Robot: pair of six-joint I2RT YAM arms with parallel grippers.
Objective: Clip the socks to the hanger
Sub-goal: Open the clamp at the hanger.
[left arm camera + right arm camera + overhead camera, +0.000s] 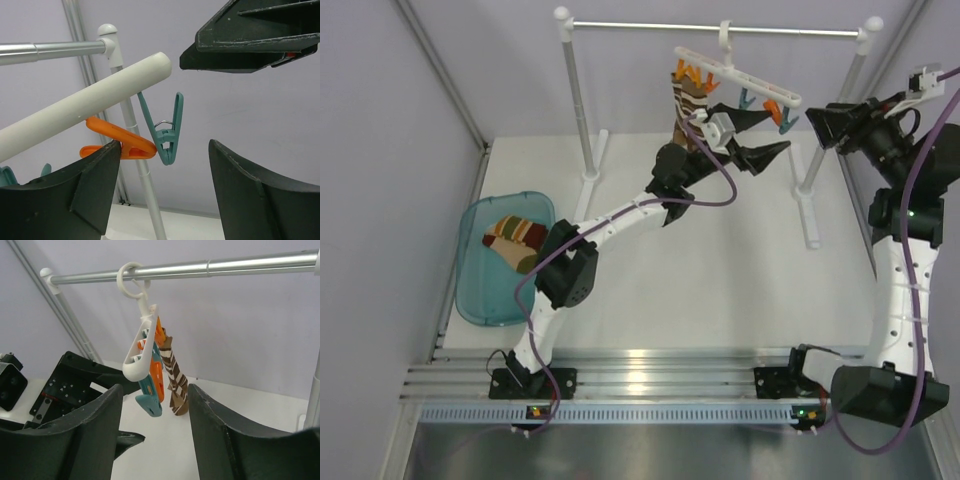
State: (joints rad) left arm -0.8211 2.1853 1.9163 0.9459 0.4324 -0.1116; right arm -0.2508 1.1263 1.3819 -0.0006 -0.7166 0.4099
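- The tan socks [515, 240], banded in olive, orange and maroon, lie bunched in a teal tray [467, 292] at 9 o'clock on the surface [720, 280], well apart from the hanger.
- The white surface spreads from the tray across to the right arm at 3 o'clock. Grey wall panels stand close along both side edges.
- The left pincer [165, 143] reaches up under the hanger's 4 o'clock end. Its fingers stand wide apart and grip nothing.
- An orange clip [125, 145] and a teal clip [167, 132] hang at the mouth of that gap. Whether the orange one touches a fingertip cannot be told.
- The right pincer [155, 388] hangs just beside the same end of the bar, close to the left one and near the 3 o'clock post. Its fingers are spread wide too, with nothing between them.
- The hanger [740, 78] is a slim white bar with orange and teal clips dangling below. Its ring hook sits on the metal rail [650, 25] at 12 o'clock.
- In the top view its long axis runs from about 10 to 4 o'clock, skewed against the rail. The right wrist camera sees it nearly end-on.
- A brown-and-white sock [688, 108] hangs at the bar's 10 o'clock end beside orange clips, its long axis pointing straight down.
- The rail spans two white posts [575, 90] at the far edge, fencing in the room behind the hanger.
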